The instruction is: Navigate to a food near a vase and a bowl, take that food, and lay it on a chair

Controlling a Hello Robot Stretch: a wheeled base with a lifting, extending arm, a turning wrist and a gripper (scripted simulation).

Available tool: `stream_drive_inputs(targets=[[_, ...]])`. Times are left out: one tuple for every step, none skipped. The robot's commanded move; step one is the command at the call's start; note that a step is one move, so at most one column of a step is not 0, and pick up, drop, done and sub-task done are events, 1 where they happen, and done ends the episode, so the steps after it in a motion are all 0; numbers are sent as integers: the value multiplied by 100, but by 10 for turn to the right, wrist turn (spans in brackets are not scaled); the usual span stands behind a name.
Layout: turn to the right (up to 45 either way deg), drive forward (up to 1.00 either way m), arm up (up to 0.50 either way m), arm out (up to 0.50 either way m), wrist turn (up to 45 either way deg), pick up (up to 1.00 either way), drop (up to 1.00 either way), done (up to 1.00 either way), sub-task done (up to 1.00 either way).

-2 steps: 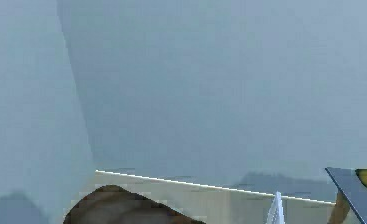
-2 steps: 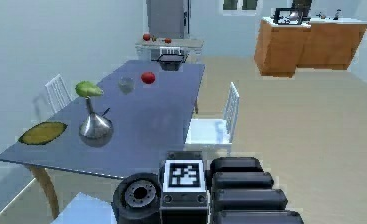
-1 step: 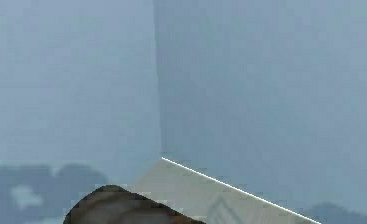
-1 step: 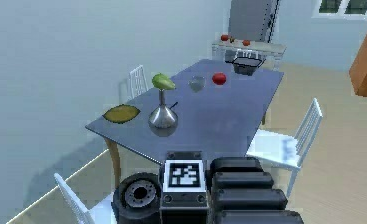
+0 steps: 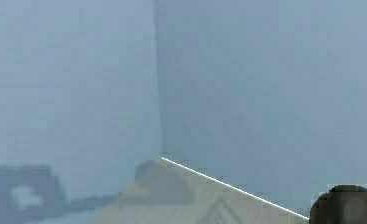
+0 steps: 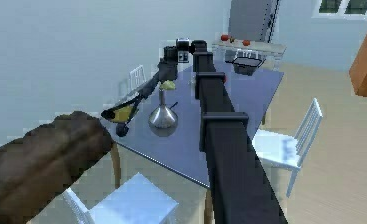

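Standing on the worktop, a silver vase with a wide base and a narrow neck is being shown just left of the arm. A small yellowish bit is sitting at its mouth; what else is in it cannot be told. At the worktop's far end, right of the arm, a dark tray is being seen, its contents too small to make out. The arm's wrist and hand are reaching slantwise down left of the vase.

The food, a brown loaf, is showing large at the arm side view's lower left, by the worktop's near corner; whether it is resting on the worktop cannot be told. A dark round shape is being cut off at the forward view's bottom right corner.

The hand is reaching back from the arm's far end, with its fingers at the loaf's end, but it cannot be told whether anything is being grasped.

White seats are being shown around the worktop: a right chair, a near chair and a far chair. Red things are lying on a white counter beyond, before a grey fridge. Ahead, two bare walls are meeting at a corner above pale floor.
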Motion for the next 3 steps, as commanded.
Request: stream_drive_inputs(targets=[[0,0,0,0,390,0,0,0,0],[0,0,-42,0,0,0,0,0,0],[0,0,-50,0,0,0,0,0,0]])
